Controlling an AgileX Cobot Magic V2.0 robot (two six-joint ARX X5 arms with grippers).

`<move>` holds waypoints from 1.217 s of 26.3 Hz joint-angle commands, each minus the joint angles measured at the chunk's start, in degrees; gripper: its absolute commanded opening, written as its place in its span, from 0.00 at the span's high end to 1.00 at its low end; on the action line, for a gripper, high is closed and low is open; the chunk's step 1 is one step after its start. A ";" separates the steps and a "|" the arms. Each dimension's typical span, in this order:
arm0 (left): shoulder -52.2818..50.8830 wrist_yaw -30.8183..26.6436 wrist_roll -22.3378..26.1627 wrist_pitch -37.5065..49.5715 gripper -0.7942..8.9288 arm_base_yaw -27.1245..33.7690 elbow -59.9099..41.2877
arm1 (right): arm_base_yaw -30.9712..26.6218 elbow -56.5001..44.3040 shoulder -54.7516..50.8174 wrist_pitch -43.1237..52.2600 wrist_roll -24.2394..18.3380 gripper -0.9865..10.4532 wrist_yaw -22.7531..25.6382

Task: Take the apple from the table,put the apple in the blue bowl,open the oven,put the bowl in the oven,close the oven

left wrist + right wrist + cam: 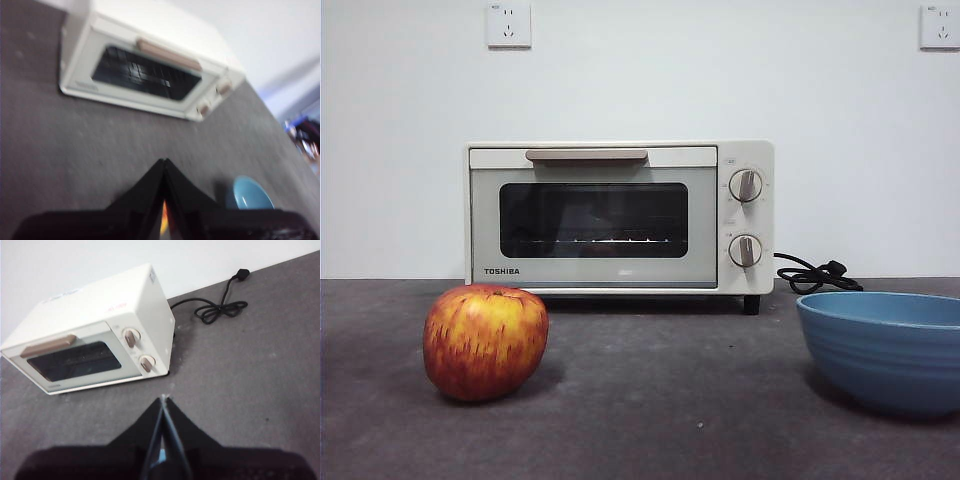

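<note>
A red and yellow apple (485,341) rests on the dark grey table (660,400) at the front left. The blue bowl (885,348) stands empty at the front right, also seen as the blue bowl (247,194) in the left wrist view. The cream oven (618,215) sits behind them with its door closed. My left gripper (164,162) hangs shut high over the table, with a sliver of the apple showing under its jaws. High in front of the oven (95,337), my right gripper (163,399) is shut and empty. Neither arm shows in the front view.
The oven's black cord (815,275) lies coiled on the table to the oven's right, near the wall. Two wall sockets (509,24) sit high on the white wall behind.
</note>
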 commanded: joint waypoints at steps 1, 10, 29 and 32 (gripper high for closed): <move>4.37 3.23 6.21 -2.86 0.92 0.00 3.26 | 0.00 3.74 2.93 -0.85 0.07 0.91 -0.20; 12.00 5.49 16.09 -10.54 0.92 -0.04 9.73 | 0.04 12.52 15.04 -6.40 -4.81 0.92 -10.56; 11.74 9.42 19.98 -17.42 0.92 -0.63 9.73 | 29.70 23.87 47.34 -3.06 -5.27 0.91 -13.40; 11.76 9.40 21.62 -18.82 0.92 -0.63 9.73 | 35.58 27.76 53.57 -3.28 -5.60 0.90 -10.93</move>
